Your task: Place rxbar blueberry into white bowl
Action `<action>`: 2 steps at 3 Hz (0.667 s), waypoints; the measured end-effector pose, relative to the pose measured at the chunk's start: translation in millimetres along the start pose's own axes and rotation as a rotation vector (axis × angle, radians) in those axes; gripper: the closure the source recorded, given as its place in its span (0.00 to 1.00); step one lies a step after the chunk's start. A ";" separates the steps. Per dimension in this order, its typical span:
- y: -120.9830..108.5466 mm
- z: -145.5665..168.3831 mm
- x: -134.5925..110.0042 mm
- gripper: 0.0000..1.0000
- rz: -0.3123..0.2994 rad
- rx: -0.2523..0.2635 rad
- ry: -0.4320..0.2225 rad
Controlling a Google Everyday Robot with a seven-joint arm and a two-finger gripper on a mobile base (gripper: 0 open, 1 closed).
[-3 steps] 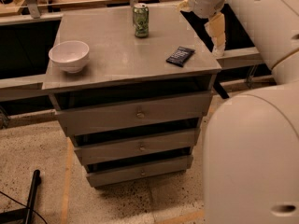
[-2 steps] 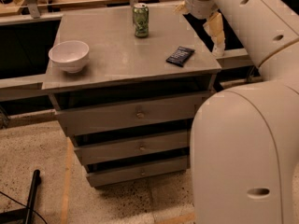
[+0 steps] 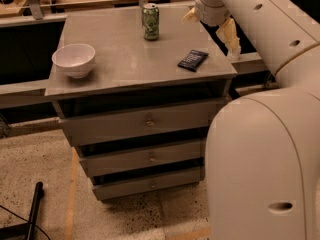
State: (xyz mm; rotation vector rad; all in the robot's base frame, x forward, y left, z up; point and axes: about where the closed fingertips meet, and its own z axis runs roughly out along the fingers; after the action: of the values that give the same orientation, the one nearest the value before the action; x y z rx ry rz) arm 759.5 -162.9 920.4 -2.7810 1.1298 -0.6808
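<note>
Speckled floor, wooden benches behind, and a grey desk (image 3: 125, 59) with three drawers (image 3: 145, 125) in its front. On the desk top: white bowl (image 3: 74, 60) near the left front corner, upright and apparently empty; green can (image 3: 150, 21) standing at the back, about mid-width; rxbar blueberry (image 3: 193, 60) lying flat near the right edge, slightly askew, well apart from the bowl. Over the right rear corner, the tool (image 3: 211, 33): released, tan fingers (image 3: 230, 34) spread wide, gripping nothing, hanging above and beyond the bar rather than on it.

Since a second ago: more of the arm (image 3: 265, 19) swung in across the upper right, its bulk now filling the lower right; tool hardly shifted over the corner; bar, bowl and can unmoved. Meaning for the task, as a judgement: approach only, no grasp begun, bar not yet touched, the whole carry to the bowl left to do.

Edges and room: bar close to the right edge, so liable to slide off under a sideways nudge; safer a straight drop from above. Flat wrapper, little height to pinch. Bare desk between bar and bowl, a wide lane across the front. Can set back from that lane, yet near enough to the tool's left to mind on the way down. Bowl close to the left front lip, so a gentle release called for there.
</note>
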 end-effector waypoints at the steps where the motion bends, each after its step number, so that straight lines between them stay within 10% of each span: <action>1: 1.7 27.9 -17.2 0.00 -0.169 0.003 -0.049; 2: 3.8 50.9 -33.1 0.00 -0.308 -0.026 -0.051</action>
State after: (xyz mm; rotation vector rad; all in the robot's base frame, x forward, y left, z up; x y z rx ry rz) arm 757.5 -148.6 861.3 -3.0070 0.7122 -0.6169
